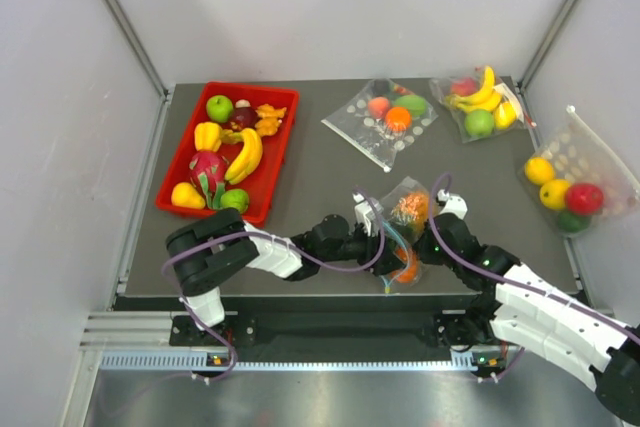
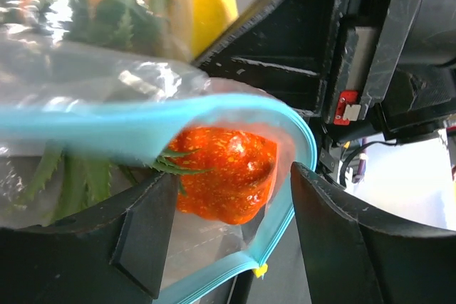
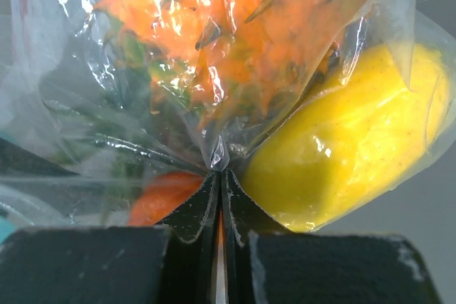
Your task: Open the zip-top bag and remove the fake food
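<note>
The zip-top bag (image 1: 404, 235) hangs lifted near the table's front edge, between my two grippers. Its teal zip strip (image 2: 142, 127) is parted, and a round orange-red fruit (image 2: 226, 172) sits in the mouth. My left gripper (image 2: 228, 229) is open; the bag's mouth corner and the fruit lie between its fingers (image 2: 132, 236). It is on the bag's left in the top view (image 1: 376, 223). My right gripper (image 3: 219, 176) is shut on a fold of the bag's clear plastic, with the yellow fruit (image 3: 356, 151) to the right and the orange pineapple (image 3: 214, 33) above.
A red tray (image 1: 176, 165) of fruit stands at the back left. A dotted bag (image 1: 385, 119) and a bag with bananas (image 1: 480, 102) lie at the back. Another dotted bag (image 1: 572, 185) lies at the right edge.
</note>
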You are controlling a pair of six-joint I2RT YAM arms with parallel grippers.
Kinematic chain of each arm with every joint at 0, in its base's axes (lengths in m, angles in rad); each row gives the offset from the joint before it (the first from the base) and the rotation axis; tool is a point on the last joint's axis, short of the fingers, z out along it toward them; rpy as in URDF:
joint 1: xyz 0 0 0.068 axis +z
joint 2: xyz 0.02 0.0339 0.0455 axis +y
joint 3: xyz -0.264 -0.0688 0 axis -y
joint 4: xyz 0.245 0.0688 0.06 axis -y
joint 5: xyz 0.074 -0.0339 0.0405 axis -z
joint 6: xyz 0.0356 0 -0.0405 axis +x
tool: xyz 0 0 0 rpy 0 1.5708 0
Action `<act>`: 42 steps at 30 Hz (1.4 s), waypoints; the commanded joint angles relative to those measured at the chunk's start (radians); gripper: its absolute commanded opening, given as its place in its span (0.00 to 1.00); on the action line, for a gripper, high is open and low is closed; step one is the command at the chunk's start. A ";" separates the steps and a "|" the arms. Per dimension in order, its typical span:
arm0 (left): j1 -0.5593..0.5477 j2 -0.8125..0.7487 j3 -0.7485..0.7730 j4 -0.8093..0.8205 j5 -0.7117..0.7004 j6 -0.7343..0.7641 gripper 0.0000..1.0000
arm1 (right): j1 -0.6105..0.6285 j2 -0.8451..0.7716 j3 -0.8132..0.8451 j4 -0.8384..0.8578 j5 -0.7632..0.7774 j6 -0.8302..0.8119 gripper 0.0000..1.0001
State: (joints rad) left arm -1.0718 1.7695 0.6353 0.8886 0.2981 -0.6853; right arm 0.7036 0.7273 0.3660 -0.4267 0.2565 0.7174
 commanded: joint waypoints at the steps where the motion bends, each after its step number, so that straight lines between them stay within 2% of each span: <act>1: -0.034 0.016 0.047 0.007 0.000 0.017 0.69 | 0.023 -0.017 -0.012 0.034 -0.023 0.019 0.00; 5: -0.050 0.025 0.069 -0.045 -0.046 0.021 0.71 | 0.027 -0.023 -0.018 0.042 -0.023 0.020 0.00; 12: -0.109 0.031 0.181 -0.304 -0.177 0.105 0.73 | 0.040 -0.031 -0.022 0.060 -0.025 0.030 0.00; 16: -0.125 0.050 0.211 -0.323 -0.209 0.101 0.78 | 0.053 -0.031 -0.032 0.069 -0.025 0.039 0.00; 22: -0.134 0.094 0.233 -0.327 -0.234 0.078 0.77 | 0.063 -0.040 -0.042 0.075 -0.025 0.047 0.00; 24: -0.135 0.102 0.236 -0.327 -0.234 0.075 0.72 | 0.065 -0.042 -0.044 0.077 -0.025 0.048 0.00; 25: -0.137 0.110 0.239 -0.327 -0.231 0.076 0.62 | 0.065 -0.043 -0.045 0.077 -0.025 0.048 0.00; 27: -0.137 0.111 0.236 -0.326 -0.229 0.075 0.48 | 0.066 -0.048 -0.047 0.075 -0.025 0.050 0.00; 28: -0.137 0.110 0.231 -0.327 -0.231 0.076 0.38 | 0.066 -0.055 -0.050 0.075 -0.025 0.051 0.00; 32: -0.137 0.056 0.193 -0.343 -0.258 0.093 0.23 | 0.066 -0.077 -0.053 0.057 -0.014 0.053 0.00; 42: -0.137 -0.200 -0.009 -0.390 -0.290 0.078 0.22 | 0.063 -0.135 -0.047 -0.004 0.078 0.057 0.00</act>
State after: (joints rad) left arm -1.2076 1.6390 0.6624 0.5354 0.0322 -0.6144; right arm 0.7525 0.5945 0.3138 -0.4236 0.3058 0.7628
